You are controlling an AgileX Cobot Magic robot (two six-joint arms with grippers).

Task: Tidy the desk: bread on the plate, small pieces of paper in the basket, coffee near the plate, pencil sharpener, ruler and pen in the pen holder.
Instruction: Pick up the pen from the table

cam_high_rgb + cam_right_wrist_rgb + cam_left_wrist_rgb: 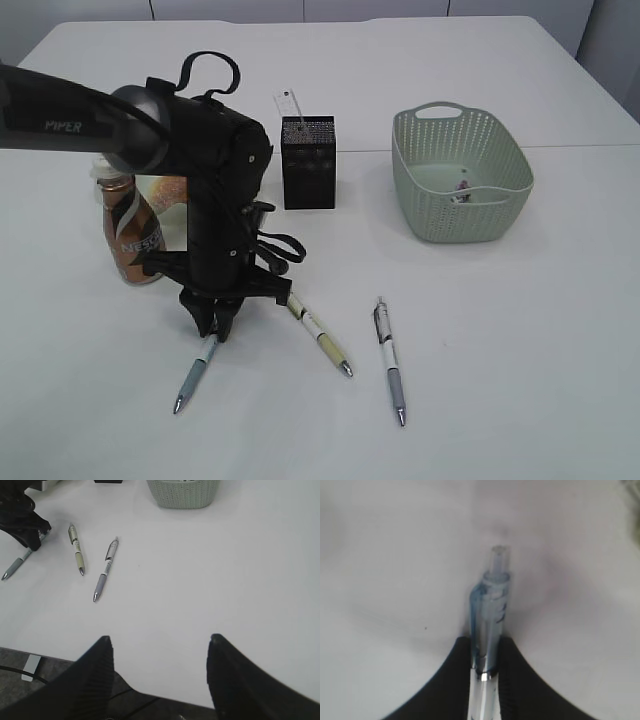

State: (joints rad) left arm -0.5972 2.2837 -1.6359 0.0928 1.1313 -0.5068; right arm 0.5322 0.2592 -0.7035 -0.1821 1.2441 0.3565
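Pen step: left gripper (pixel 216 325) is nearly closed, pinching the clear blue-grey plastic pen (pixel 194 374) at its upper end, tip on white desk (pixel 520 350). Next: lift, carry to black mesh pen holder (pixel 308 165) beyond it. Right gripper (pixel 159 672) idles, jaws wide, empty.

Black arm (pixel 215 190), grey joint, white "PIPER" lettering, looped black cables, ribbed fingers (pixel 95 680).

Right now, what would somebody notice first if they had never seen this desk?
The big black left claw, low on the white desk, pinching a see-through blue pen at its upper end. Right of it lie a yellowish pen and a grey-and-white pen. Behind stand a black mesh pen holder and a grey-green perforated basket.
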